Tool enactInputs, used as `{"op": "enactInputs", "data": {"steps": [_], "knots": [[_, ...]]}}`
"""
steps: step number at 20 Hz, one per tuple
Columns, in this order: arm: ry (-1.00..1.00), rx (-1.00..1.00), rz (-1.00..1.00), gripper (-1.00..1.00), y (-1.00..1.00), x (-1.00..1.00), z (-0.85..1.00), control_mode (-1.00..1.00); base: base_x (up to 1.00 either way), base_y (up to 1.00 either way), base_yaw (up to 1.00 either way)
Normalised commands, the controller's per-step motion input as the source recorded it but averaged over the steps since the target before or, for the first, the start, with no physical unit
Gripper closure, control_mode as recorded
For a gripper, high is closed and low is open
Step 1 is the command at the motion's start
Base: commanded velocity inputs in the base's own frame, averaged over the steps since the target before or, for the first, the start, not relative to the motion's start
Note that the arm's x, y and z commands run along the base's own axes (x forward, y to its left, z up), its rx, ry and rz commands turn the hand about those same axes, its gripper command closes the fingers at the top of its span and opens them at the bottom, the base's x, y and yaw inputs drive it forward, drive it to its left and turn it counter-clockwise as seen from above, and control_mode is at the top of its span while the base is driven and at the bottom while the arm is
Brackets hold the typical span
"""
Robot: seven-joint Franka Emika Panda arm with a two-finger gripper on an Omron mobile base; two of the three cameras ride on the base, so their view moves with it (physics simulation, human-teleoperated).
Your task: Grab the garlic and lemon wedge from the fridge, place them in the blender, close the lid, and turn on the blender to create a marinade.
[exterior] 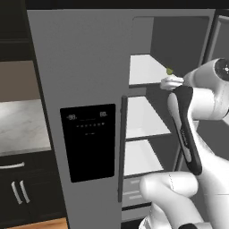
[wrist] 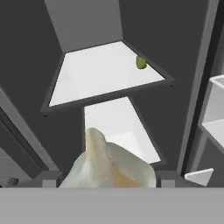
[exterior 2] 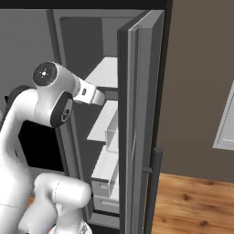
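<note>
Apparently the fetch step is under way: the garlic [wrist: 109, 164] sits between the fingers [wrist: 107, 177], held wide around it, inside the open fridge [exterior: 85, 67]. The lemon wedge [wrist: 141, 62] remains on the upper shelf [wrist: 100, 72]. Next, garlic must be carried out to the blender.

Grey fridge [exterior: 80, 67] open, white shelves [exterior: 143, 69], small green item [exterior: 169, 71]

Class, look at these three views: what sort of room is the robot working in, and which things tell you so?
Most likely a kitchen. A tall grey fridge stands open on white shelves, with a marble-look counter over dark cabinets beside it.
</note>
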Motion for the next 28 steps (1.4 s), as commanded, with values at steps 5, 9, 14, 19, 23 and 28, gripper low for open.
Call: {"op": "enactInputs", "data": {"steps": [5, 9, 14, 19, 23, 28], "knots": [[0.31, 0.0, 0.02, 1.0, 0.35, -1.0, -0.03, -1.0, 0.0, 0.0, 0.0], [0.04, 0.03, 0.02, 1.0, 0.07, -0.78, -0.25, -1.0, 0.0, 0.0, 0.0], [-0.06, 0.0, 0.0, 1.0, 0.0, 0.0, -0.16, -1.0, 0.0, 0.0, 0.0], [0.0, 0.0, 0.03, 1.0, 0.0, -0.25, 0.0, -1.0, 0.0, 0.0, 0.0], [0.0, 0.0, 0.0, 1.0, 0.0, 0.0, 0.0, 1.0, -0.82, 0.23, 0.35], [0.0, 0.0, 0.0, 1.0, 0.0, 0.0, 0.0, 1.0, -0.7, 0.57, 0.75]]}}
